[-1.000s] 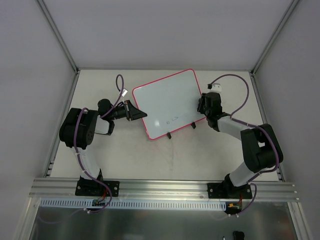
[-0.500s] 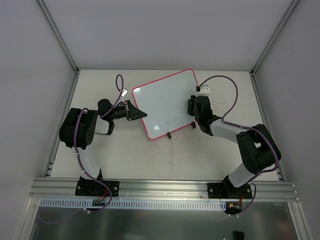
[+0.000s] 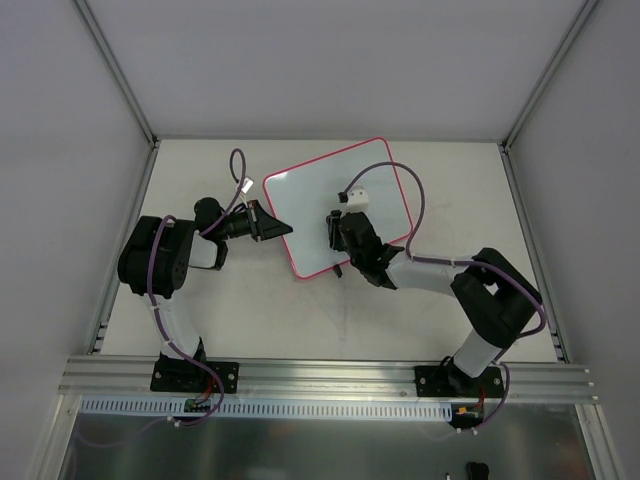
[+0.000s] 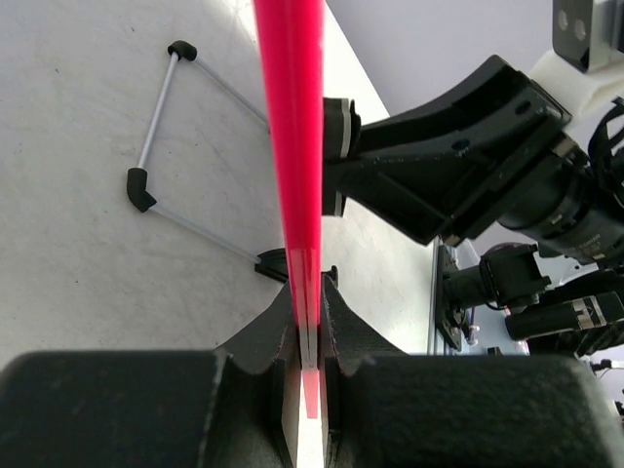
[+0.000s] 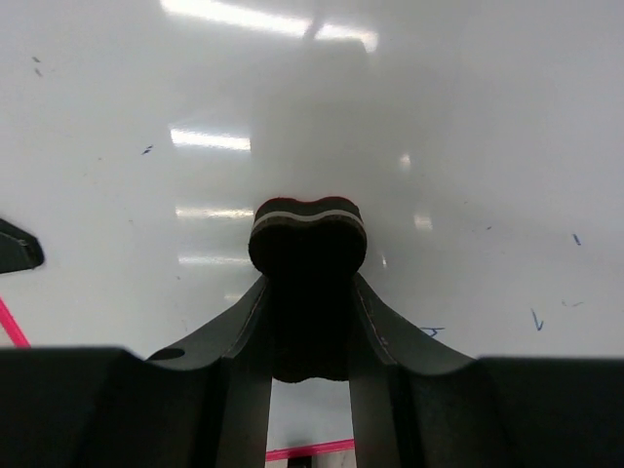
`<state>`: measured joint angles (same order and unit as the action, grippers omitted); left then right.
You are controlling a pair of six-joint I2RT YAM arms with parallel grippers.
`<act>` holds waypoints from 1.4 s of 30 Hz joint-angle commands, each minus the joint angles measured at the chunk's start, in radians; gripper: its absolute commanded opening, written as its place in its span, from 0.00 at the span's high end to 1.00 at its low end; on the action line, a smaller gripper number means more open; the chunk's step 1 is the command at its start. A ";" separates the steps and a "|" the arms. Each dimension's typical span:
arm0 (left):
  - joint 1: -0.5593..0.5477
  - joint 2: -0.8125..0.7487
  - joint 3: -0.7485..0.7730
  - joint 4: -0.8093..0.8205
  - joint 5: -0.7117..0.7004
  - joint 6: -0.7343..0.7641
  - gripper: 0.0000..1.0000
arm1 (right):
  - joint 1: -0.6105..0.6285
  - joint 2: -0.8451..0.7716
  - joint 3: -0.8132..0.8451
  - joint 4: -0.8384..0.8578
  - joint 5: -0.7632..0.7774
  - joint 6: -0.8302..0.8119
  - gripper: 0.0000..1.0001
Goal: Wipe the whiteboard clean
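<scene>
Whiteboard lying skewed mid-table, toward far edge. Left gripper clamped tight on its pink left rim, likely anchoring board against sliding. Right gripper pinching black eraser, pad against glossy face for wiping; faint blue flecks visible.

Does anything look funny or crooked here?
The whiteboard sits crooked, its edges turned against the table edges, with the left gripper pinching its side. A few tiny blue marks are left near the eraser in the right gripper.
</scene>
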<state>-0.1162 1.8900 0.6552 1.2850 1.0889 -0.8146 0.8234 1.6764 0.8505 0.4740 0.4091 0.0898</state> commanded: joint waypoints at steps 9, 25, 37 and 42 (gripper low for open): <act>-0.014 -0.035 -0.002 0.396 0.068 0.054 1.00 | 0.089 0.101 -0.060 0.040 -0.081 0.120 1.00; -0.014 -0.040 -0.005 0.396 0.069 0.054 1.00 | 0.013 0.037 -0.106 -0.038 0.056 0.148 1.00; -0.014 -0.039 -0.003 0.396 0.071 0.054 1.00 | -0.190 -0.043 -0.179 -0.029 0.043 0.143 1.00; -0.014 -0.039 -0.002 0.396 0.071 0.054 1.00 | -0.293 -0.050 -0.176 -0.015 0.023 0.142 1.00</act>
<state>-0.1192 1.8885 0.6556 1.2900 1.0897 -0.8040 0.6170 1.5978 0.7013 0.5507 0.3634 0.2478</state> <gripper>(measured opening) 0.058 0.333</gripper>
